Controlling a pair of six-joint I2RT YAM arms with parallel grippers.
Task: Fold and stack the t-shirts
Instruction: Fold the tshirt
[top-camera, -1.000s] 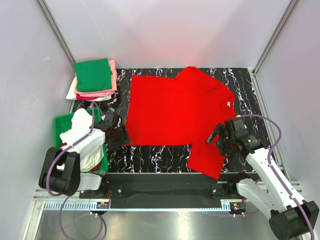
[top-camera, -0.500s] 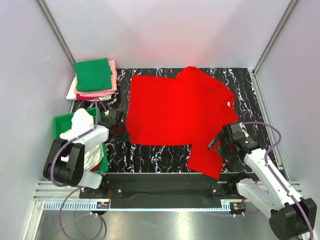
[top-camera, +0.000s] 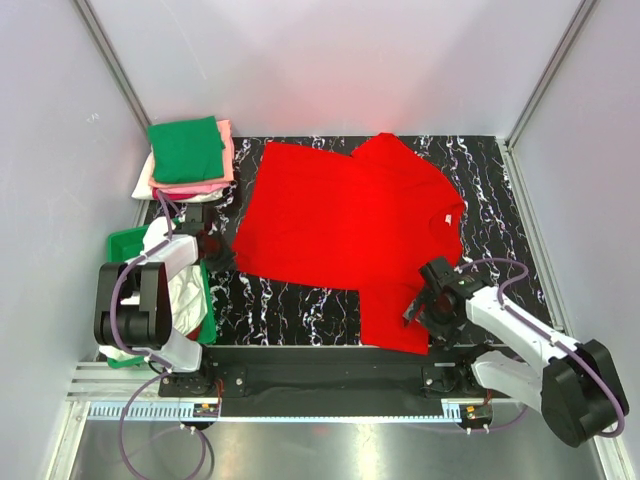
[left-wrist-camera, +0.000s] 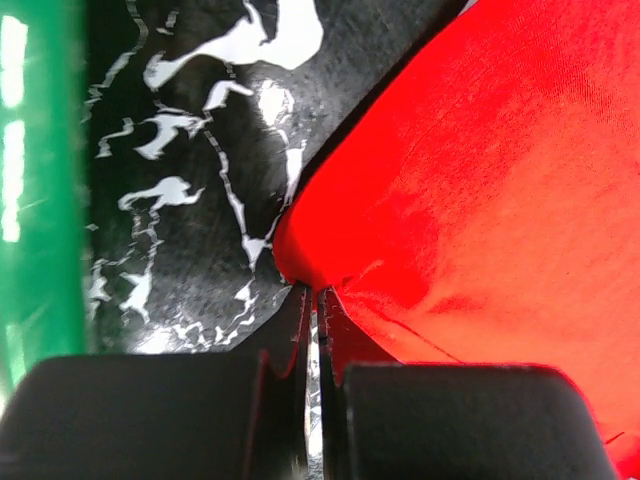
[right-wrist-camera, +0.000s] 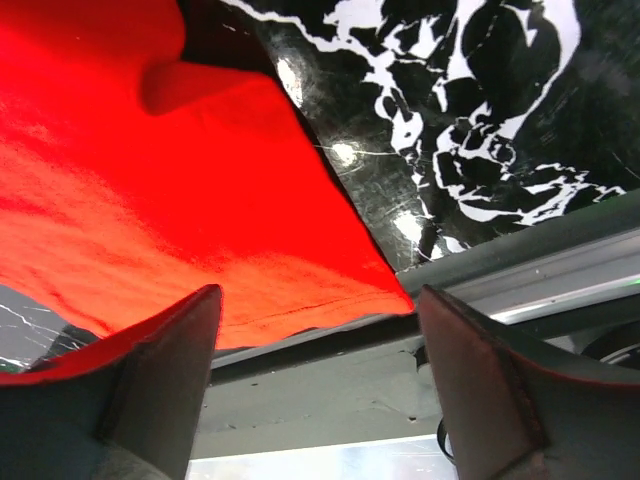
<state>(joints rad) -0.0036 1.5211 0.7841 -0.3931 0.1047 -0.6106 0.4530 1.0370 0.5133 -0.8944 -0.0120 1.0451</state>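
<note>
The bright red t-shirt (top-camera: 350, 225) lies spread on the black marbled table (top-camera: 490, 190). My left gripper (top-camera: 224, 255) is at its near left corner. In the left wrist view the gripper (left-wrist-camera: 315, 296) is shut, pinching the edge of the red cloth (left-wrist-camera: 480, 180). My right gripper (top-camera: 424, 306) stands open over the near sleeve's hem by the table's front edge. In the right wrist view the red hem (right-wrist-camera: 250, 220) lies between the spread fingers (right-wrist-camera: 165, 365), not gripped. Folded t-shirts are stacked at the back left: green (top-camera: 186, 148) on top, pink (top-camera: 218, 178) and white (top-camera: 143, 186) under it.
A green bin (top-camera: 124, 240) holding white cloth (top-camera: 186, 290) stands beside the left arm, and its wall (left-wrist-camera: 40, 180) fills the left of the left wrist view. Grey walls close in both sides and the back. The metal front rail (right-wrist-camera: 330, 390) runs just under the right gripper.
My left gripper has shut on the shirt's near left corner and drawn it leftward. The near part of the shirt has shifted left. My right gripper has moved down-left to the sleeve's hem.
</note>
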